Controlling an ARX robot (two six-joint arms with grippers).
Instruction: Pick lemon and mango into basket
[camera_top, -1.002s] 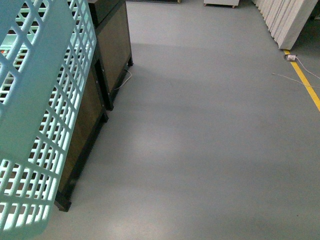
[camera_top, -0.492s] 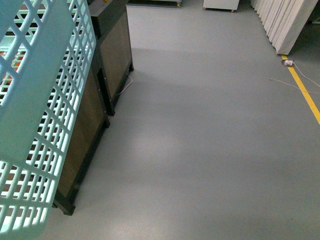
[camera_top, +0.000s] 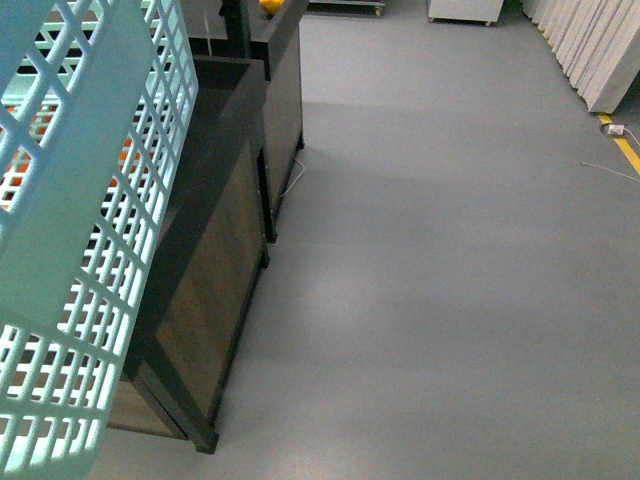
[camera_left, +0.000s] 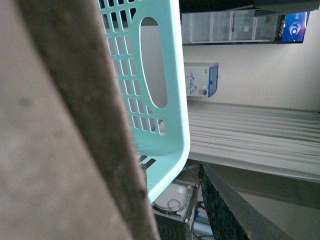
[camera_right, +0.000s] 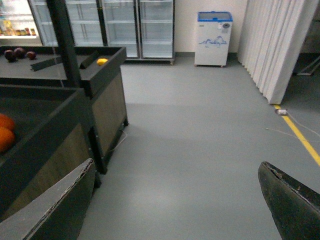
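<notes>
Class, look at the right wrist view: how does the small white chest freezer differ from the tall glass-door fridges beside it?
The chest freezer is low; the glass-door fridges rise past the picture's top. The freezer is opaque white with a blue lid, while the fridges have clear doors in dark frames. The freezer stands alone; the fridges form a row. Both stand on the grey floor by the far wall.

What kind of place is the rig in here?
Probably a grocery store, or a mock-up of one: glass-door fridges along the back wall, dark produce bins holding fruit, a chest freezer, and a turquoise shopping basket.
</notes>
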